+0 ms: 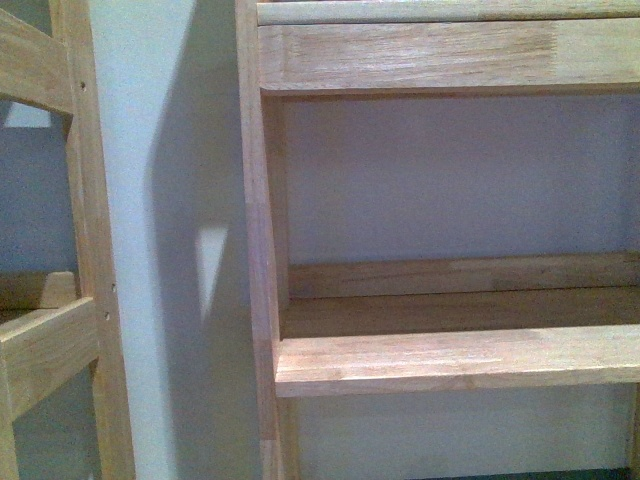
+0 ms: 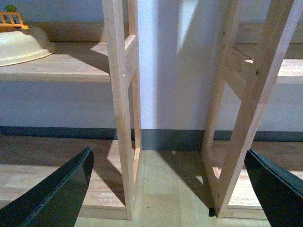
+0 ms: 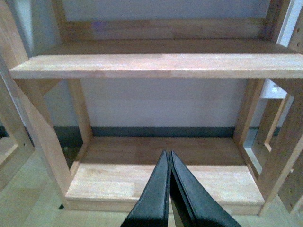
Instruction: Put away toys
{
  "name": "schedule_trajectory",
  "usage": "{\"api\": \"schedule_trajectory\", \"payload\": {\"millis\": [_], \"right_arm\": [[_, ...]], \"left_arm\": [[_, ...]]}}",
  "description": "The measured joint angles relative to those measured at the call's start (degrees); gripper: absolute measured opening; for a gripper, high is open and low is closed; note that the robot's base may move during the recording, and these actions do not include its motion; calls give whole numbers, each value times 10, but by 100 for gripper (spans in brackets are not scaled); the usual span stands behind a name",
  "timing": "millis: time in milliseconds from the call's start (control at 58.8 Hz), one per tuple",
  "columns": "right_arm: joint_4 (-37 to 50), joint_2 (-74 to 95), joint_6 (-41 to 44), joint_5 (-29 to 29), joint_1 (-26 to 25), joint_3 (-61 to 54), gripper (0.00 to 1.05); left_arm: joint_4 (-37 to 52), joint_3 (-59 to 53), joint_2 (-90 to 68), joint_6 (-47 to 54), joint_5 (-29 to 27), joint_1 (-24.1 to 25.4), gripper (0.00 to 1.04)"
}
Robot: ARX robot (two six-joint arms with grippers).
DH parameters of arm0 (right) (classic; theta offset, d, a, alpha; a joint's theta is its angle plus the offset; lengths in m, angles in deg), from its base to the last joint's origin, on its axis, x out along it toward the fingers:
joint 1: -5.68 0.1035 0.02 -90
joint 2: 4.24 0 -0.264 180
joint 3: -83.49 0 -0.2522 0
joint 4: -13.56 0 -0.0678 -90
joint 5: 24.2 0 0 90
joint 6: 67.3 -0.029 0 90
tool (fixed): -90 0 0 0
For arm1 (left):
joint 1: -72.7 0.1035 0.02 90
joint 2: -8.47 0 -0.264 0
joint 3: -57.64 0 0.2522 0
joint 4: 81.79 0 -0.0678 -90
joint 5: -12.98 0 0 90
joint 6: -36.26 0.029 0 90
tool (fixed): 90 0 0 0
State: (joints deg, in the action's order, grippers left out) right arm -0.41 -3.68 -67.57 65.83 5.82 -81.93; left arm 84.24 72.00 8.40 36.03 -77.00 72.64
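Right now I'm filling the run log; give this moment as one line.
left gripper: open, empty | right gripper: shut, empty | plush toy: unseen | pale wooden shelf unit: ahead

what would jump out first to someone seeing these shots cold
Mostly bare light-wood shelving: the front view is filled by an empty wooden shelf against a pale wall. In the left wrist view, a cream bowl-like object sits on a shelf with an orange toy fence behind it. The right gripper is shut, the left gripper wide open; no plush toy shows.
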Motion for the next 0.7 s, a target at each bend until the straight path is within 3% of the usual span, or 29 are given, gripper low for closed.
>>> {"api": "schedule_trajectory", "payload": {"millis": [170, 289, 697], "right_arm": [[0, -1, 1, 0, 0, 0, 5], [0, -1, 1, 0, 0, 0, 32], [0, -1, 1, 0, 0, 0, 97]], "left_arm": [[0, 0, 0, 0, 0, 0, 98], [0, 0, 0, 0, 0, 0, 98], [0, 0, 0, 0, 0, 0, 98]]}}
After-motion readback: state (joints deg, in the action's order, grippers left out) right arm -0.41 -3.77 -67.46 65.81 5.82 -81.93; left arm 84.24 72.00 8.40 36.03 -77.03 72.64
